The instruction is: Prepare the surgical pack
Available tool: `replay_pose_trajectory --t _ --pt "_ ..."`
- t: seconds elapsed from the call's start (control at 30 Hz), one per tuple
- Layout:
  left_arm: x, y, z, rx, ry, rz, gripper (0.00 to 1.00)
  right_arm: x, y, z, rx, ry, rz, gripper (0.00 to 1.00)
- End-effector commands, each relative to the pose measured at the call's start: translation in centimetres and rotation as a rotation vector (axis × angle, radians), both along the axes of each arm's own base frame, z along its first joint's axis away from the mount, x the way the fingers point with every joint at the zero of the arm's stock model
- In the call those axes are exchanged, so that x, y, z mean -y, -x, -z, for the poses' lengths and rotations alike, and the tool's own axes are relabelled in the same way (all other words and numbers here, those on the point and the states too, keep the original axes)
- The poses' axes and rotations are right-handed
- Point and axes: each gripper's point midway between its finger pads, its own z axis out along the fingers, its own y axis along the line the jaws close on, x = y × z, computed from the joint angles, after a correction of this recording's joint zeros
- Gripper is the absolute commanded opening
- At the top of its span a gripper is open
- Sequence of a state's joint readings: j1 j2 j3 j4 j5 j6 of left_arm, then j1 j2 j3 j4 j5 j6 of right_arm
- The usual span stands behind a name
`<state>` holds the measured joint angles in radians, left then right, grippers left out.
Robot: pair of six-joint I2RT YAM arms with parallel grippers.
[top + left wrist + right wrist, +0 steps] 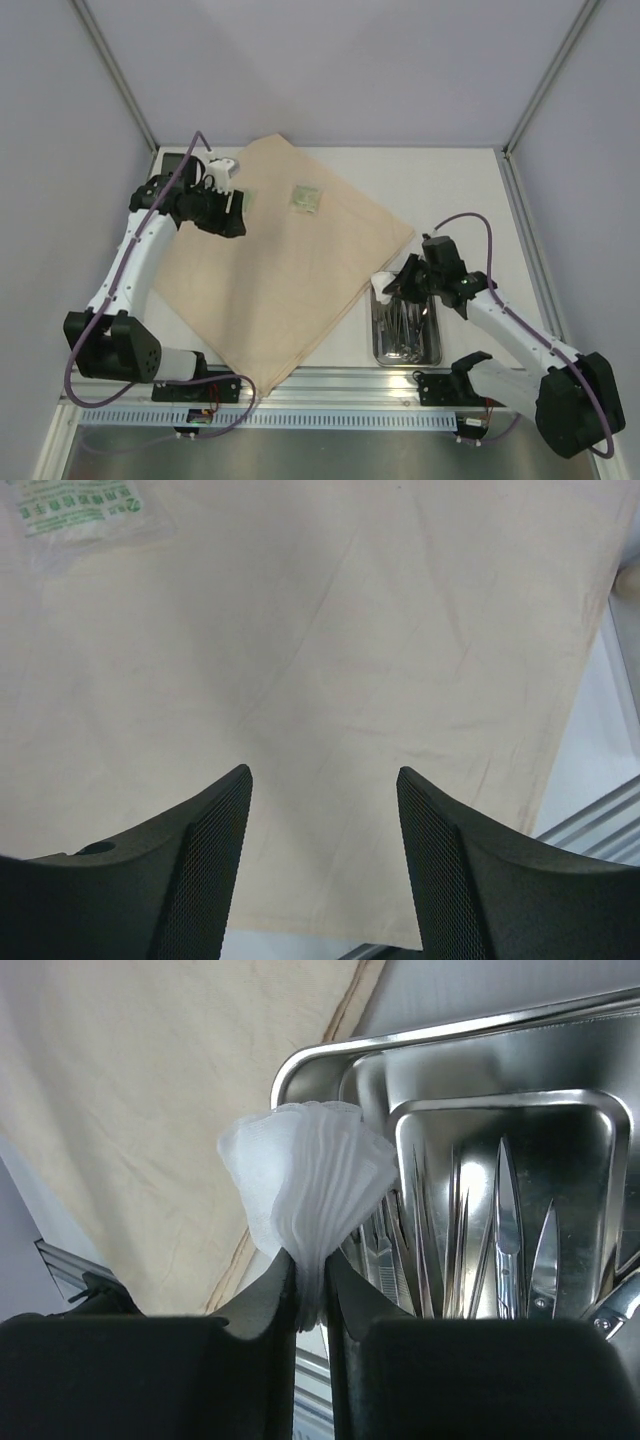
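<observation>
Loading the tan cloth [280,270] seems the step in hand: the right gripper [310,1272], pinching white pads [305,1175] over the steel tray [408,362] beside the cloth's right edge, likely must carry them onto it, while the left gripper [322,772] hovers wide and empty above the cloth.

Bright even light, faint shadows, sheen on steel tray [470,1065], foregrounds slightly soft
</observation>
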<state>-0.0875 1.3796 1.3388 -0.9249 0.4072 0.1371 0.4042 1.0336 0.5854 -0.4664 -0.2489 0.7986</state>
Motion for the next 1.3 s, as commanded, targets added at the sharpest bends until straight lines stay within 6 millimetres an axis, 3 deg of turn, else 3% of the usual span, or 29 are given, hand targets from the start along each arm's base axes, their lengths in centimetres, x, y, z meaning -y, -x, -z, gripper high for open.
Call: replay_pose_trajectory --t 0.0,0.4,0.8,0.87,0.97,1.1,1.27 --pt "-1.0 0.6 -0.1 0.022 -0.054 0.010 0.69 0.3 -1.4 1.1 0.030 -0.002 0.071 0.00" --pt "-1.0 0.9 -0.1 0.014 -0.049 -0.002 0.69 0.4 -2.7 3.2 0.061 0.000 0.095 0.00" --pt "-1.1 0.6 -0.4 0.026 -0.052 -0.009 0.69 0.7 -2.3 5.5 -0.009 0.014 0.127 0.02" --pt "-1.1 0.6 -0.5 0.030 -0.054 -0.006 0.69 0.8 -2.0 6.0 -0.034 0.028 0.123 0.07" --pt "-1.1 0.5 -0.4 0.027 -0.054 -0.006 0.69 1.2 -1.7 6.0 -0.042 0.054 0.130 0.29" --pt "-1.1 0.4 -0.3 0.026 -0.054 -0.006 0.69 2.3 -1.7 4.9 -0.020 0.111 0.136 0.50" --pt "-1.2 0.2 -0.1 0.023 -0.060 -0.011 0.69 3.4 -1.9 1.9 0.028 0.169 0.139 0.60"
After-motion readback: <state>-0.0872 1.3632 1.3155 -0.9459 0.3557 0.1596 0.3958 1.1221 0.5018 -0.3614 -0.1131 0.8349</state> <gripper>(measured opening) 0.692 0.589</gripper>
